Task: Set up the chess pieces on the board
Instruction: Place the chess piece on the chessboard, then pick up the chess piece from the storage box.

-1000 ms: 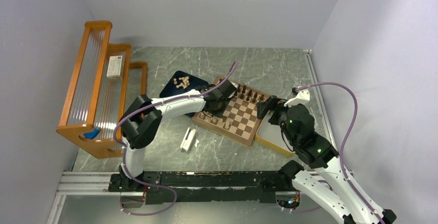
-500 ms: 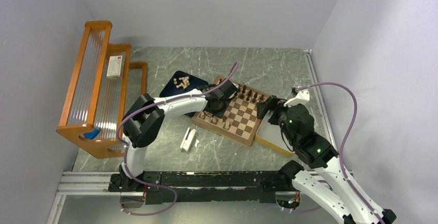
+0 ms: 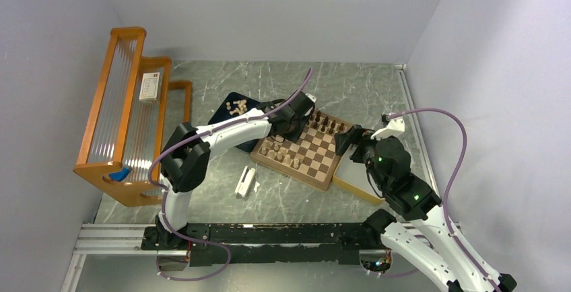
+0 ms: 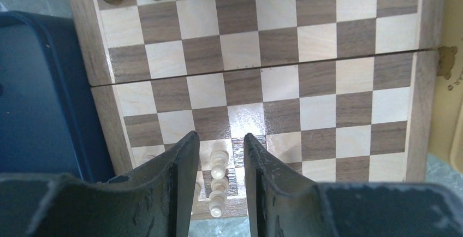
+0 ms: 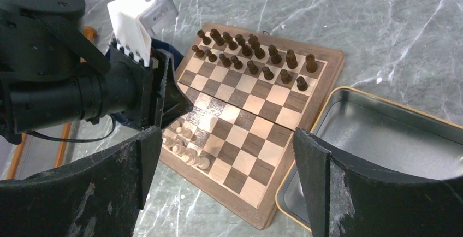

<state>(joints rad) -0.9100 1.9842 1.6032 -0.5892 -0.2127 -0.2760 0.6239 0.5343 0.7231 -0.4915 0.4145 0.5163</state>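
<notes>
We see the left gripper [image 4: 218, 136] parted, holding nothing, above pale pieces [image 4: 218, 161] at the board's [image 4: 316, 57] edge; right gripper [image 5: 226, 138] gapes empty.

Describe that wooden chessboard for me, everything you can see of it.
The board is square and wooden, with light and dark checkered squares, a brown rim and a seam across its middle. It lies flat on the marbled table, turned at an angle. Two rows of dark pieces stand along its far side. A few pale pieces stand at the opposite edge, under the open left gripper.
</notes>
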